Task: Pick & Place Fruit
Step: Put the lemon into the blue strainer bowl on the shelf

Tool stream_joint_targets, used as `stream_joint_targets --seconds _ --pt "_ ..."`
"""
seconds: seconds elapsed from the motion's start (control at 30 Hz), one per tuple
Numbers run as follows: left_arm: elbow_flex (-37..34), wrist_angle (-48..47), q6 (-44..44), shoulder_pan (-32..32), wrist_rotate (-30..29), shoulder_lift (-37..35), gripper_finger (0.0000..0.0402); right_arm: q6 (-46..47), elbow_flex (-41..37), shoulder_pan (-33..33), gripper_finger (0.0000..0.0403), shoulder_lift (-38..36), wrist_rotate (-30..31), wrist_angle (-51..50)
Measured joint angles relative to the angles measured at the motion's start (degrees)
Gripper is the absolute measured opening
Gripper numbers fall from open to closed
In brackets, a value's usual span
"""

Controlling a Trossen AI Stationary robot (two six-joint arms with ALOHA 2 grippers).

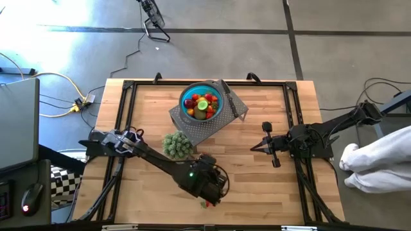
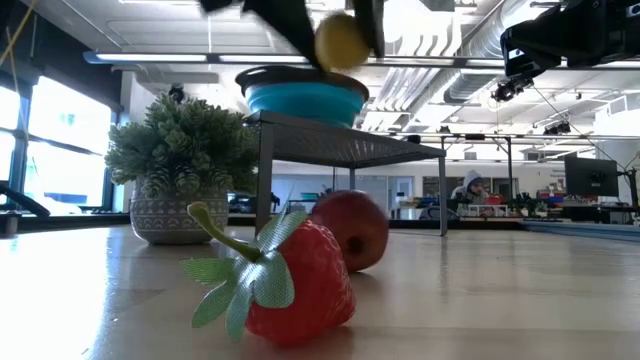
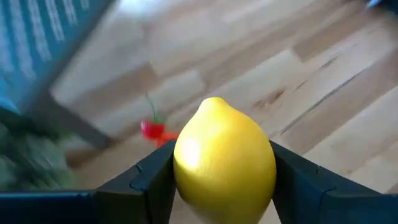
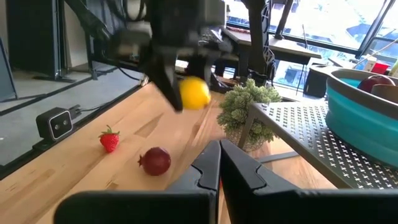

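Right now the left gripper [image 3: 224, 177] is pinching a lemon [image 3: 224, 160] between its two fingers [image 3: 152, 177], lifted clear of the table [image 1: 270, 192] over about its middle. The relation that matters: the blue bowl [image 1: 204, 102] sits on a raised mesh stand [image 1: 209, 122] toward the back middle of the table, well apart from the gripper and higher than the tabletop, so from here the lemon has to go back and over the rim. The left arm is clearly the nearer one and already has the load; the right gripper [image 4: 219, 165] is pressed together, empty, parked on the right side of the table and pointing toward the middle. The lemon is bright yellow, smooth, oval with a small nub at the end, and its long axis runs roughly along the fingers, nub end pointing outward away from the wrist; the fingers grip it across its narrow width. The bowl already holds a heap of red, orange and green fruit. Still on the table below the gripper: a strawberry [image 2: 290, 285] with green leaves lying on its side, and a dark red apple [image 2: 355, 228] well behind it, with a clear gap between them. A small potted plant [image 2: 180, 175] stands to the left of the gripper's fingers, beside the stand's front corner, so my guess is the path should pass beside it.
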Motion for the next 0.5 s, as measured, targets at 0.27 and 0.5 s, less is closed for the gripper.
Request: stream_joint_targets --seconds 0.27,0.5 --pt "13.4 -9.8 11.3 0.0 -9.8 -0.8 0.0205 0.0 0.0 0.0 0.0003 0.0 0.0 0.0" --pt "11.7 -13.2 13.8 3.0 -14.8 -7.1 0.0207 0.0 0.0 0.0 0.0003 0.0 0.0 -0.5"
